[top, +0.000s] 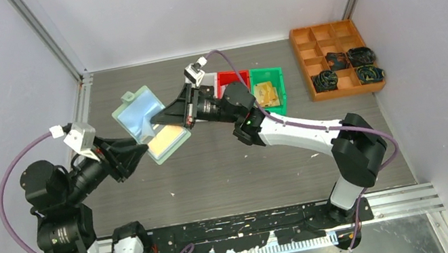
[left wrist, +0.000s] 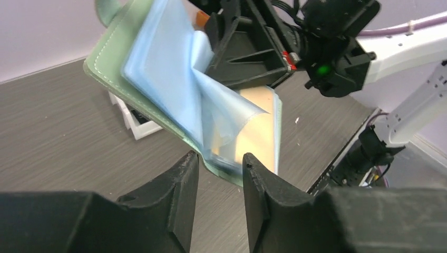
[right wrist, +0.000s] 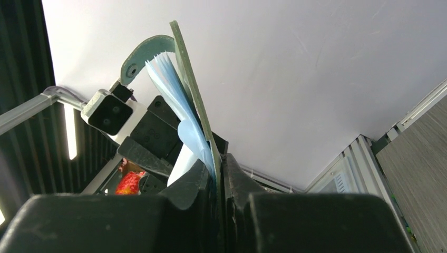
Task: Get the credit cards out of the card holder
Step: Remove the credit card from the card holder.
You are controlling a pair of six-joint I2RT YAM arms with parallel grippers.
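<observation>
Extraction step, nothing out yet: right gripper (right wrist: pixel 219 169) clamps the pale mint-green folding card holder (top: pixel 136 108) by its cover, aloft, clear pockets fanned. Left gripper (left wrist: pixel 220 176) hovers, jaws parted, beside the flat gold plastic credit card (left wrist: pixel 259 122); next, I'd judge, nip the holder's edge.

the card holder (top: pixel 137 113) hangs above the table (top: pixel 228 167) between my grippers: right gripper (top: pixel 153 120) on its right, left gripper (top: pixel 145 150) near-left. bins (top: pixel 278 73) sit behind, tray (top: pixel 298 59) far right.

No legible text or labels anywhere.
</observation>
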